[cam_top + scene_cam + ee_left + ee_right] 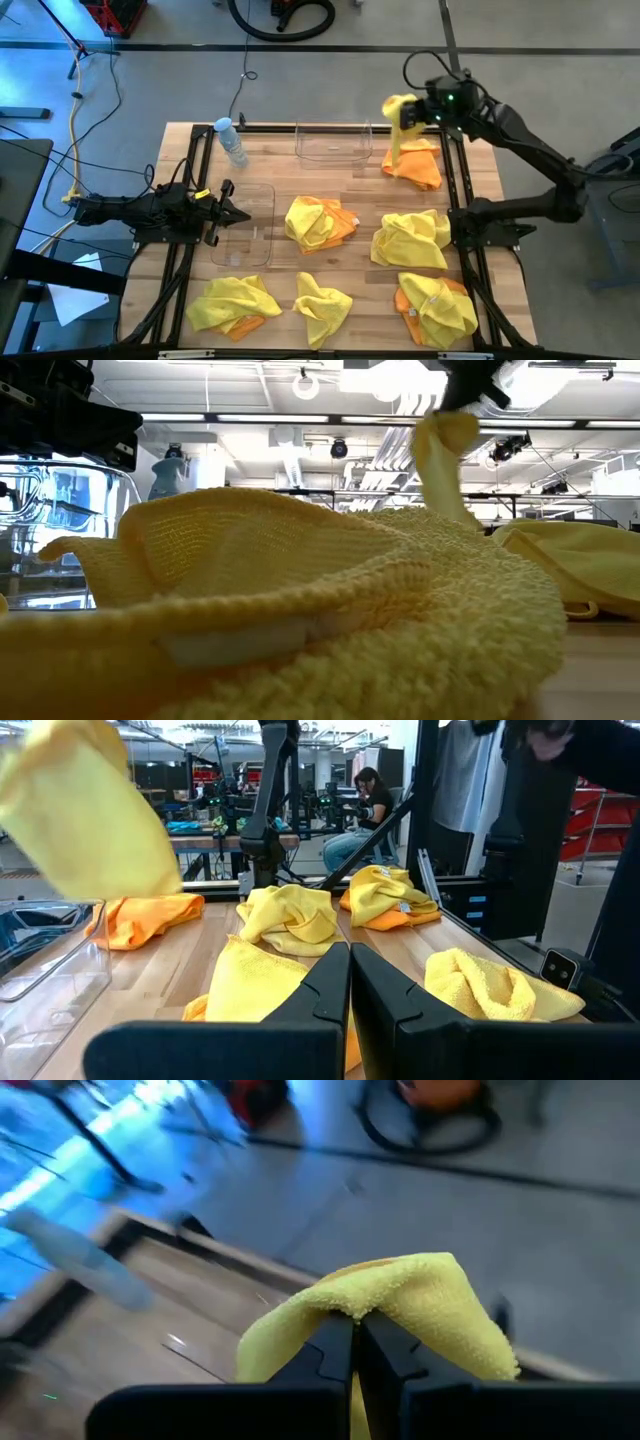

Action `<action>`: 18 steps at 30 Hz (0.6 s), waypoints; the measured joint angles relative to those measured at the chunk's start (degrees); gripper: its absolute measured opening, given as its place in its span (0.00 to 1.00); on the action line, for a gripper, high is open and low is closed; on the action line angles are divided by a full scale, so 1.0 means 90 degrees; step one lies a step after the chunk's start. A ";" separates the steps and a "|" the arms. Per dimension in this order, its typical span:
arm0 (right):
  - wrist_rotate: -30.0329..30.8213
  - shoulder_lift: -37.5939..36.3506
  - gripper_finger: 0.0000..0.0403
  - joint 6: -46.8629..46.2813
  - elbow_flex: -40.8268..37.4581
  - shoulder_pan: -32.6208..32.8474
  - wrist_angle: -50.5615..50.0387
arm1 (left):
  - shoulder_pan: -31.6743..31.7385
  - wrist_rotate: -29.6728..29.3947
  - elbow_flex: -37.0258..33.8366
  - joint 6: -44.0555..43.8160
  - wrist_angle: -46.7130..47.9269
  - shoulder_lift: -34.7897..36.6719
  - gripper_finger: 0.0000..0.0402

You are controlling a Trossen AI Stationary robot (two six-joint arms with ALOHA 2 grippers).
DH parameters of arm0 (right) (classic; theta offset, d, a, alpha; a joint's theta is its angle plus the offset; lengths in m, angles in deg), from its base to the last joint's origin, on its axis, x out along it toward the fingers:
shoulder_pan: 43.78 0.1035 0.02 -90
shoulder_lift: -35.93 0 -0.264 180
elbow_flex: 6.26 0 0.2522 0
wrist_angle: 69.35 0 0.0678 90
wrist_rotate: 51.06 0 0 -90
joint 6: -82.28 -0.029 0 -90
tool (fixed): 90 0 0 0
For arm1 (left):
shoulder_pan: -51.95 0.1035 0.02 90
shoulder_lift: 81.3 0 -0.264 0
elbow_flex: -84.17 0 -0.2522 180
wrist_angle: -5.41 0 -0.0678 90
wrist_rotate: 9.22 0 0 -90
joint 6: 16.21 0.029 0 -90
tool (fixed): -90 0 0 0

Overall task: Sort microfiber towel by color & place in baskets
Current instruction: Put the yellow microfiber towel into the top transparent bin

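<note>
High view, right gripper [408, 112] raised, jaws clamping yellow towel [398, 125], left gripper [232, 210] low, jaws closed.

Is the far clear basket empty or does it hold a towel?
Empty: the far basket shows only bare wood through it; the right gripper holds a yellow towel beside it.

Low view: near yellow towel [330, 630] fills lower frame, hides table. Right wrist: water bottle [85, 1260] blurred, mid-left.

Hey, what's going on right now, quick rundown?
Right claw shut on yellow towel, lifted near far basket. Left claw shut, empty, over near basket. Water bottle stands clear.
</note>
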 joint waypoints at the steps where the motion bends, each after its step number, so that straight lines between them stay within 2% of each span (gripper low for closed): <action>1: 0.0005 0.0134 0.00 0.0024 0.0189 0.0120 0.0149 | 0.0000 -0.0001 -0.0001 0.0000 0.0000 0.0000 0.00; 10: -0.0069 0.1778 0.00 0.0541 0.1813 0.0937 0.0924 | 0.0000 -0.0001 -0.0001 0.0000 0.0000 0.0000 0.00; 18: -0.0194 0.3210 0.00 0.0796 0.3137 0.1155 0.0979 | 0.0000 -0.0002 -0.0001 0.0000 0.0000 0.0000 0.00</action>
